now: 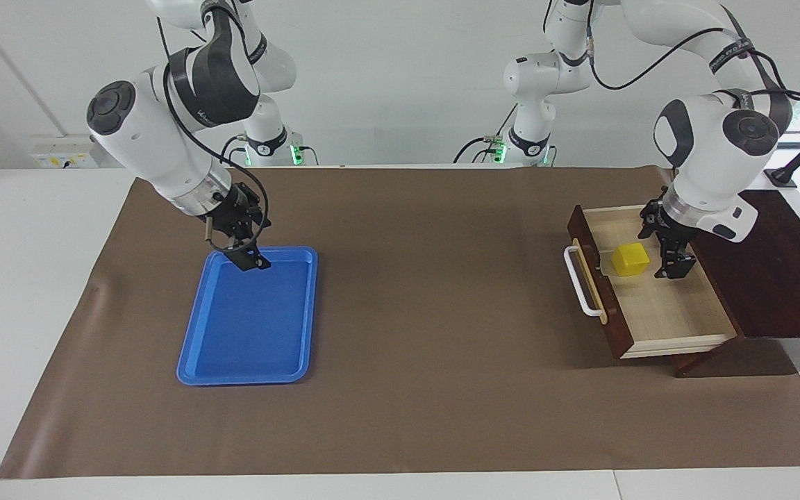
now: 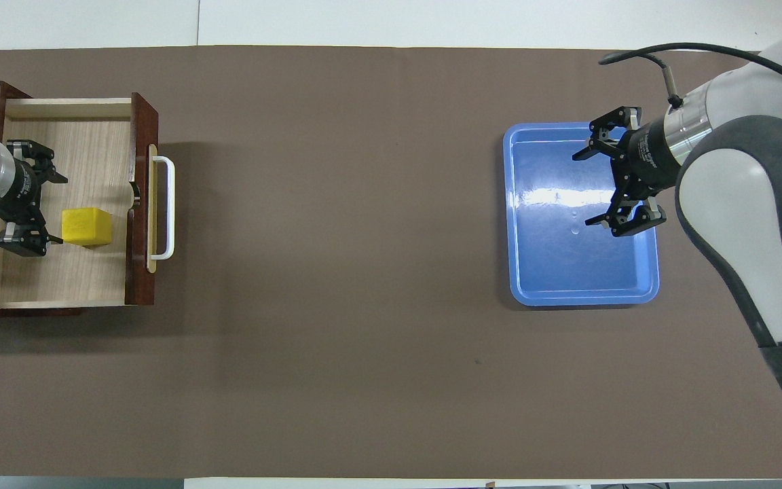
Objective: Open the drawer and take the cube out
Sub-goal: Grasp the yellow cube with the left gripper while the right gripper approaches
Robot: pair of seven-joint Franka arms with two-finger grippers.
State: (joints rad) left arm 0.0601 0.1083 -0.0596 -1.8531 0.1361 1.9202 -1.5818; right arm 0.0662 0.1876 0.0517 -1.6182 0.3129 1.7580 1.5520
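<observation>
The drawer stands pulled out of its dark wooden box, its white handle facing the table's middle. On its pale floor sits the yellow cube. My left gripper is above the drawer, open, on the box side of the cube. The fingertips are higher than the cube, and the cube is not between the fingers. My right gripper hangs open over the blue tray, holding nothing.
The flat blue tray lies on the brown mat toward the right arm's end of the table. The drawer's side walls and dark front panel enclose the cube, with the left gripper above.
</observation>
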